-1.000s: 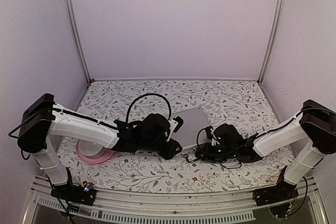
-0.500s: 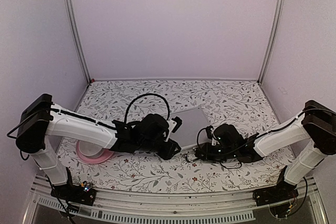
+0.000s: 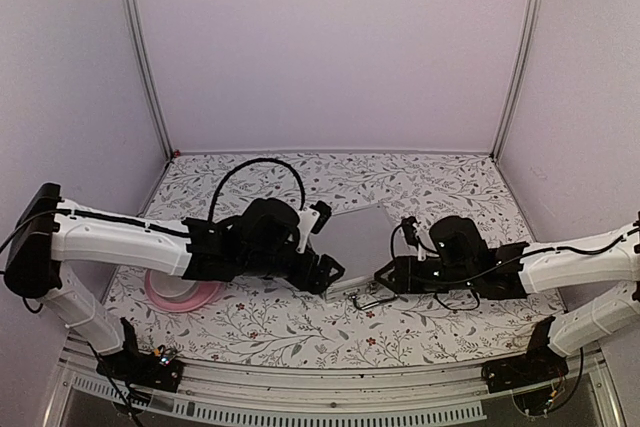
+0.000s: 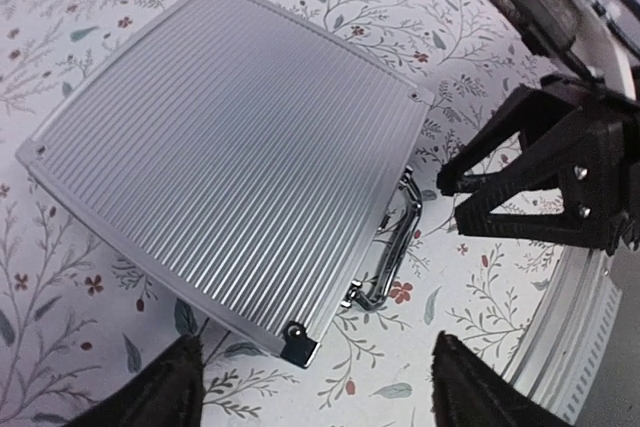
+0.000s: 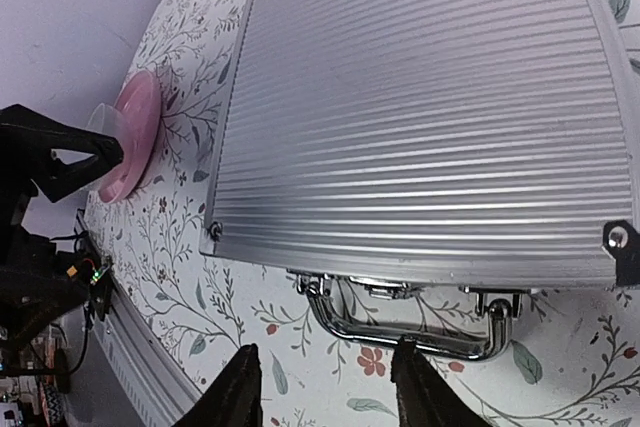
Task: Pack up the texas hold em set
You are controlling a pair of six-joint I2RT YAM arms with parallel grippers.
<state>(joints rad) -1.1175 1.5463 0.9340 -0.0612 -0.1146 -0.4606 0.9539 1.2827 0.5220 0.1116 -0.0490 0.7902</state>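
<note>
The texas hold em set shows as a ribbed silver case (image 3: 355, 232), lid down, flat on the floral table. Its chrome handle (image 5: 410, 329) lies on the cloth along the near edge. My left gripper (image 4: 315, 387) is open just off the case's near left corner, and nothing sits between its fingers. My right gripper (image 5: 325, 387) is open as well, hovering in front of the handle (image 4: 395, 247) with one fingertip close to the bar. In the top view the left gripper (image 3: 330, 275) and the right gripper (image 3: 385, 277) face each other across the handle (image 3: 368, 297).
A pink plate (image 3: 200, 299) with a white bowl (image 3: 172, 285) stands at the near left, under my left arm. The plate (image 5: 130, 132) also shows in the right wrist view. The table's metal front rail (image 3: 330, 372) runs on the near side of both grippers.
Both grippers have opened wider and drawn back slightly from the case's near edge. Both arms have risen. The handle now lies free on the table.
</note>
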